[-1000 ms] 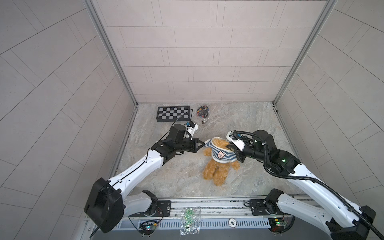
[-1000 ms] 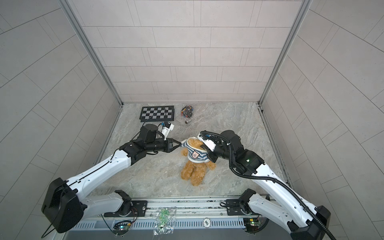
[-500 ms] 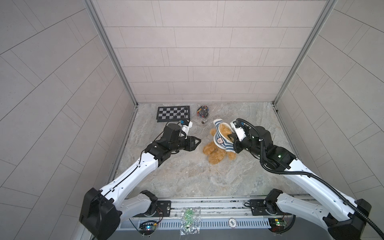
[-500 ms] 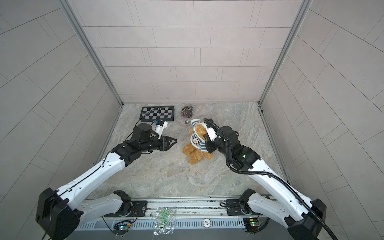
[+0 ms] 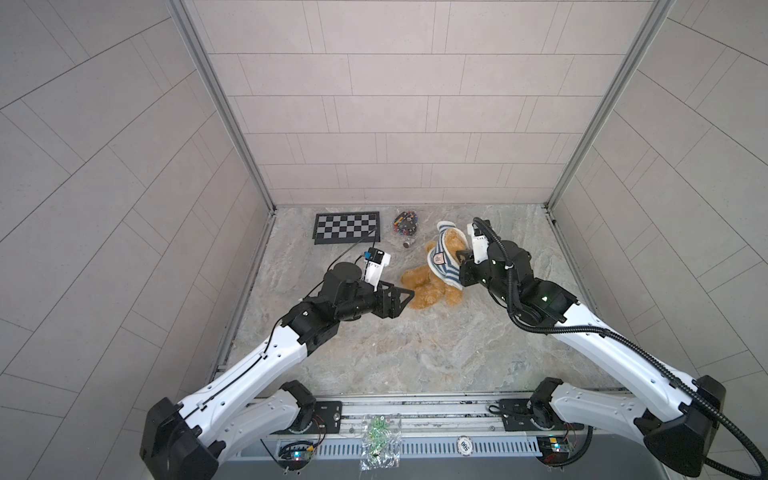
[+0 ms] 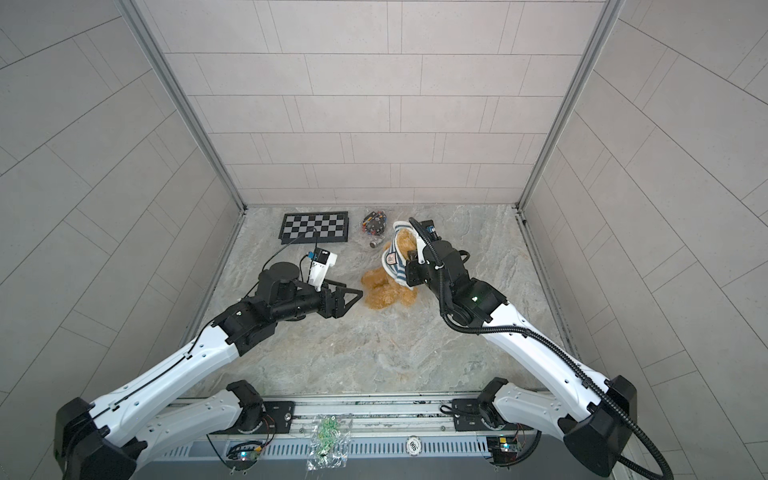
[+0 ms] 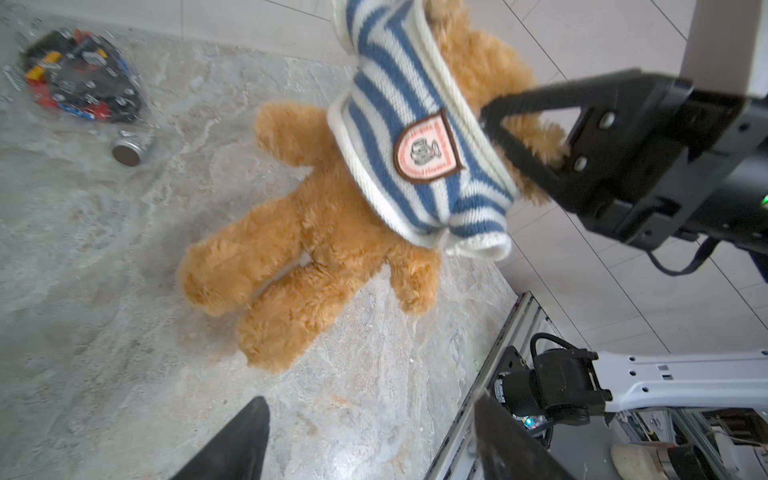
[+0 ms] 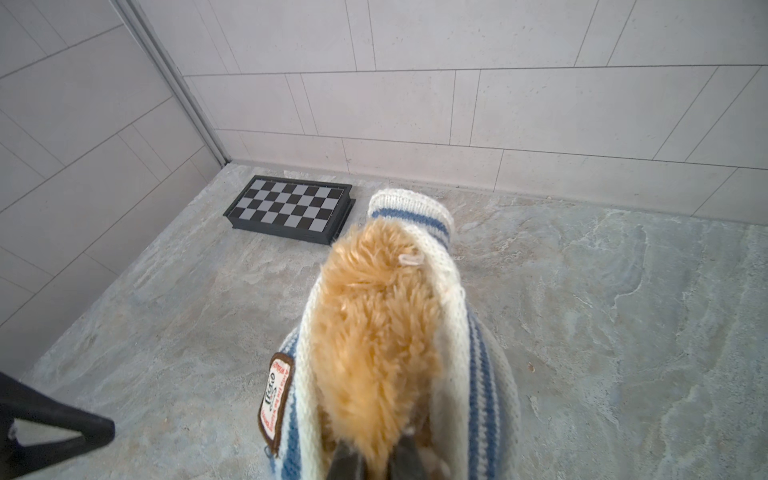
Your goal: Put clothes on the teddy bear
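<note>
Fluffy golden-brown plush teddy bear (image 5: 430,289) lies toward the back middle of the grey marble-patterned tabletop (image 5: 374,353). Legs and rump are down; head and shoulders are propped up off the surface. Blue-and-white striped knit sweater (image 7: 415,141) with a chest patch is bunched round neck and upper chest. Both stubby arms look bare, and one cuffed sleeve (image 8: 409,212) sticks up empty. Judged: head through, arms not yet threaded.

Right gripper (image 8: 374,455) is clamped narrow on the fur of the bear's head, inside the white collar. Whether it also nips the knit, cannot tell. Left gripper (image 7: 370,401) has jaws spread wide, empty, near the bear's legs but apart from them.

Handling: the bear looks light, soft and squashy. It sags from a single pinch and the limbs flop. Not fragile. The pile gives the fingers some bite, though a shallow pinch of fur may slip. The knit should stretch and cling to the plush. Best holds, I judge: sleeve cuff or hem for the free gripper, or an arm near the paw to feed it in.

Black-and-white folding chessboard (image 5: 347,226) and clear bag of coloured small parts (image 5: 405,222) sit near the back wall.
</note>
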You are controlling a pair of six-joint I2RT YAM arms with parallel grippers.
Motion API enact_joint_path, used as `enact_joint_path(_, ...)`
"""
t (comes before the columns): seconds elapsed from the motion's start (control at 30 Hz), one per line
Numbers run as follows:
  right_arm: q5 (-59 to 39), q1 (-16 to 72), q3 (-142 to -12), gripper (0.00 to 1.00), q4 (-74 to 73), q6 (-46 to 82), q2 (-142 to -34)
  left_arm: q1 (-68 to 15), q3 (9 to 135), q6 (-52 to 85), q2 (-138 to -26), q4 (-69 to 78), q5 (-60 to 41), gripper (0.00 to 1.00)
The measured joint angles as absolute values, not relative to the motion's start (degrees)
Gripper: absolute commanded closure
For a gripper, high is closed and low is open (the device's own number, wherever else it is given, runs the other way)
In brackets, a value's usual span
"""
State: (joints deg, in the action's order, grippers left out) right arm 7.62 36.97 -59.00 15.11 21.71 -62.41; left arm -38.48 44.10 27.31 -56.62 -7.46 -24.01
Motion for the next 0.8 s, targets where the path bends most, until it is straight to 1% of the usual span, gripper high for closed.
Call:
enact_joint_path(0.17, 10.39, 37.01, -58.15, 1.00, 13.54, 24.51, -61.69, -40.73, 43.46, 29.58, -58.22, -3.70, -23.83, 0.20)
enact_joint_path(0.43, 12.64, 37.10, -52.64, 1.00, 12.25, 29.10, -57.80, -45.56, 43.59, 32.71, -62.92, 1.04, -21.50, 0.21)
enact_joint_path(0.67, 12.93, 37.12, -50.72, 1.00, 10.04, 33.06, -55.07, -47.90, 43.59, 39.11, -66.83, 9.72, -19.18, 0.28)
enact_joint_path(0.8, 13.04, 37.12, -50.09, 1.00, 8.88, 35.07, -53.76, -48.36, 43.72, 41.71, -68.69, 13.63, -18.87, 0.29)
